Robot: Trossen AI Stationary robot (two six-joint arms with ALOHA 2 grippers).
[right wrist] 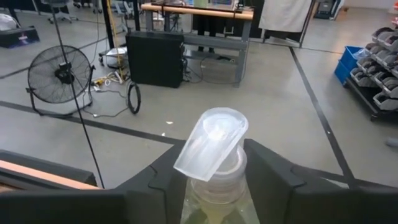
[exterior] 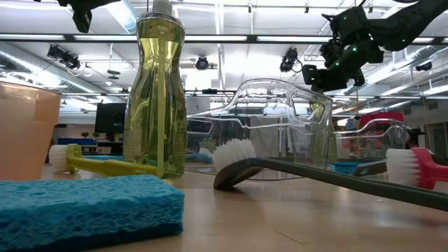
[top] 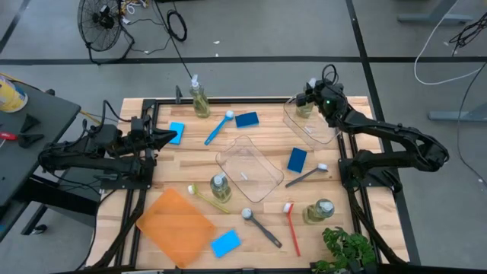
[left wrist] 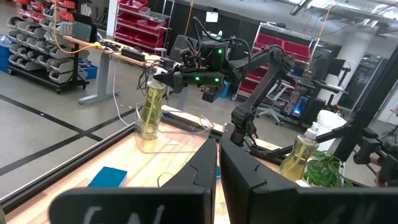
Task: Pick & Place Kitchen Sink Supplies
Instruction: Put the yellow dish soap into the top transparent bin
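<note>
L arm high, folded back, left end effector (top: 172, 137) fingers together. R arm reaching out, right end effector (top: 307, 94) fingers slightly apart.

Four clear soap bottles of yellow-green liquid are seen upright: one at the far edge (top: 199, 100), one inside the far right tub (top: 304, 107), one near the middle (top: 220, 186), one near the right front (top: 319, 211). Four flat blue sponges (top: 246, 119) are spread about. Long-handled brushes, blue (top: 219, 127), grey (top: 307, 175), red (top: 292, 227) and yellow-green (top: 207, 198), are laid flat on the wood.

No legible text, labels or signs.
</note>
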